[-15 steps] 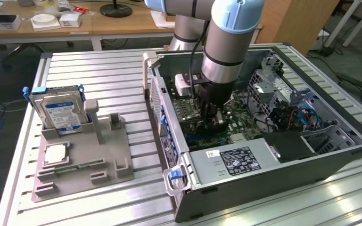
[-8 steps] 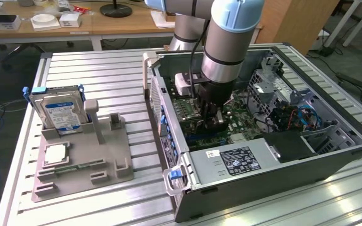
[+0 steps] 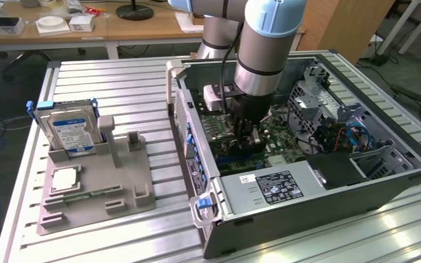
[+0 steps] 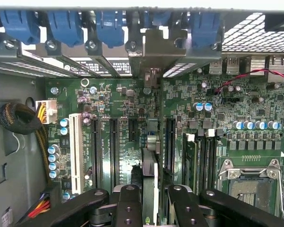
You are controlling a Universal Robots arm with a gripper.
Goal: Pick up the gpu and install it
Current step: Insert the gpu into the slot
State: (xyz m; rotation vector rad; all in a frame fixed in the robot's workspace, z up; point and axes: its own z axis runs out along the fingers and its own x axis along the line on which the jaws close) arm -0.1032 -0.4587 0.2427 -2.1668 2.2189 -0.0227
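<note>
My gripper (image 3: 244,138) is down inside the open computer case (image 3: 386,181), just above the green motherboard (image 3: 276,139). In the wrist view its black fingers (image 4: 128,203) are shut on the gpu (image 4: 149,168), seen edge-on as a thin dark card. The card runs away from the gripper (image 4: 151,196) toward the case's rear wall. Its silver-grey bracket (image 4: 154,52) stands at the rear slot openings. The card's lower edge lies along a black expansion slot (image 4: 169,142) on the motherboard (image 4: 123,156); whether it is seated I cannot tell.
A grey fixture tray (image 3: 115,189) beside the case holds an upright hard drive (image 3: 68,129) and a small square chip (image 3: 64,179). The power supply (image 3: 273,186) fills the case's near end. Blue slot latches (image 4: 66,23), a white slot (image 4: 75,151), a cable bundle (image 4: 16,118) and the CPU socket (image 4: 248,175) surround the card.
</note>
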